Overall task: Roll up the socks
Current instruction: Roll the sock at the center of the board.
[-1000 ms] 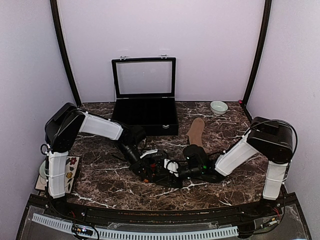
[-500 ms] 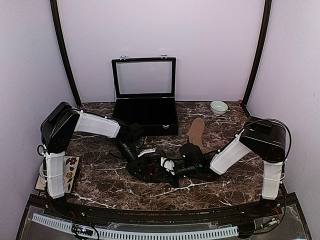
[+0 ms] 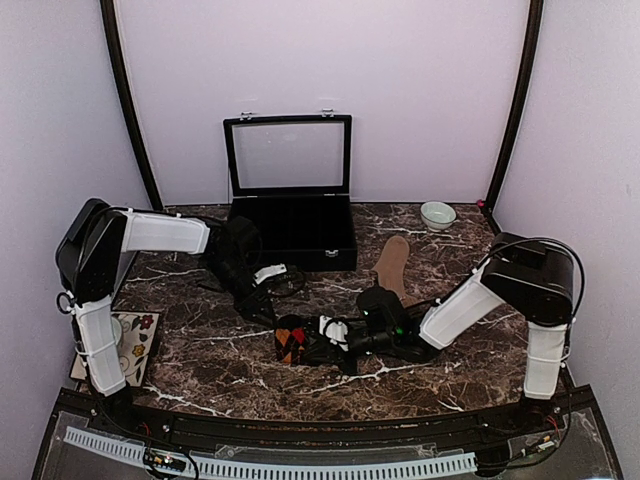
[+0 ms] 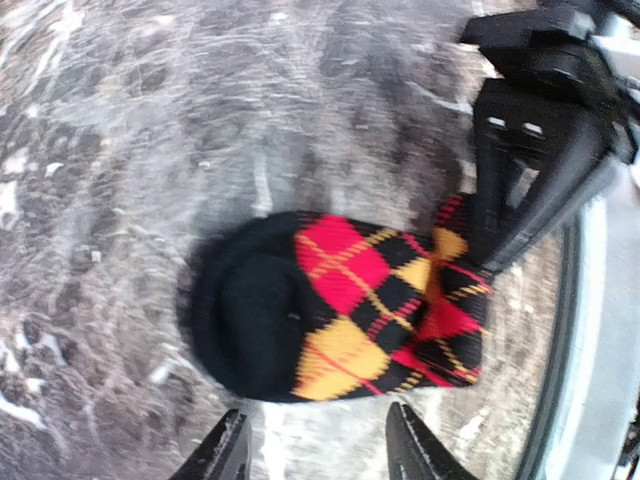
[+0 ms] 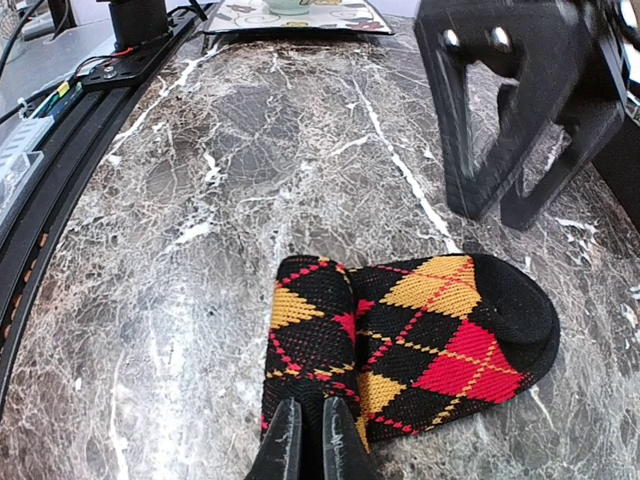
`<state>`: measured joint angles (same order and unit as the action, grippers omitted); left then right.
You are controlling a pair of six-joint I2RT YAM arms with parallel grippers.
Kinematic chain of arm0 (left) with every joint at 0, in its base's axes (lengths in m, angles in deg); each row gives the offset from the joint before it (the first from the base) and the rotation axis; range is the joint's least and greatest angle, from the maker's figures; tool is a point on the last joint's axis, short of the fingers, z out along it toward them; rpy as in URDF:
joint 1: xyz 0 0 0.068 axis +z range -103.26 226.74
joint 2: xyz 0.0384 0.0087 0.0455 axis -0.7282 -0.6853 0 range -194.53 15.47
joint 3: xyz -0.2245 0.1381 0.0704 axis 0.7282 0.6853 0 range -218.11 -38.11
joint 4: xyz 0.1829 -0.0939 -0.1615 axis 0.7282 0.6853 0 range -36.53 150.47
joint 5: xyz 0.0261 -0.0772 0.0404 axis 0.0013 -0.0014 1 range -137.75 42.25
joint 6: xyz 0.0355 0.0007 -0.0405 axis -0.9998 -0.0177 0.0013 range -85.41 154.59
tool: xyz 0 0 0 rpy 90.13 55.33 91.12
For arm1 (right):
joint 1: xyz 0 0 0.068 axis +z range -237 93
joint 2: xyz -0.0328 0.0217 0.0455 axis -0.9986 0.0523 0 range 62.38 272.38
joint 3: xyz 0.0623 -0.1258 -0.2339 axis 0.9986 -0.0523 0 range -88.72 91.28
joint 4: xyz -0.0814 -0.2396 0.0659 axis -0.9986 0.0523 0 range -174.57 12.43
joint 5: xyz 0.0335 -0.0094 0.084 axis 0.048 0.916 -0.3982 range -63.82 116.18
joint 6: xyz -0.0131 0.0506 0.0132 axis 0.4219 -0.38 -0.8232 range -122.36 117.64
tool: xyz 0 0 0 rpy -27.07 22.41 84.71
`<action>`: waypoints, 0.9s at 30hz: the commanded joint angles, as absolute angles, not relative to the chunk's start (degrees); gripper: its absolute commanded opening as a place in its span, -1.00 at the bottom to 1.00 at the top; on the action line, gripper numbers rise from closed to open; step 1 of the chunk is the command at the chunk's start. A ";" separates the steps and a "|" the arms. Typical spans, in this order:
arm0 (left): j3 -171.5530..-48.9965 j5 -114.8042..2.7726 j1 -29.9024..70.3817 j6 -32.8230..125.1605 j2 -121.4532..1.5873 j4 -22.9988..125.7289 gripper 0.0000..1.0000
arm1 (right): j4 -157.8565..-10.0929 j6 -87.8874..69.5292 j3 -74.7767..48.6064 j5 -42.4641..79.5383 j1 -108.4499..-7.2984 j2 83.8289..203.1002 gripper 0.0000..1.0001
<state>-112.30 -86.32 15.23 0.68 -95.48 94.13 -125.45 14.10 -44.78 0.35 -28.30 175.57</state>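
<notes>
Your right pincer (image 5: 308, 440) pinched the argyle sock (image 5: 430, 340) near the front edge of the desk (image 5: 200, 200). Your left pincer (image 4: 320, 455) hung open above it.

Socks: two. One argyle sock (image 3: 290, 340), one tan sock (image 3: 392, 262).
Arms: two, one gripper each: left gripper (image 4: 320, 455), right gripper (image 5: 310, 435).
Black case (image 3: 290, 240): one.
Small bowl (image 3: 437, 215): one.
Floral mat (image 3: 143, 335): one, bearing perhaps one cup (image 5: 297, 5), mostly hidden.
Marble table (image 3: 200, 375): one.
</notes>
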 commanded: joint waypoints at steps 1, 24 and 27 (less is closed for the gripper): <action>-112.27 -79.20 13.72 4.91 -97.20 88.91 -0.04 | -119.06 14.65 -46.47 6.46 -26.89 175.91 -0.97; -116.63 -69.79 5.43 4.19 -106.74 86.94 -0.29 | -109.82 15.98 -42.35 11.55 -23.92 174.81 -1.00; -116.60 -63.38 6.04 6.33 -106.49 84.23 -0.30 | -109.25 10.95 -44.23 13.10 -23.90 174.44 -1.00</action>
<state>-118.24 -76.18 5.75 3.91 -103.22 84.80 -116.54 16.14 -42.42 10.10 -24.65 172.68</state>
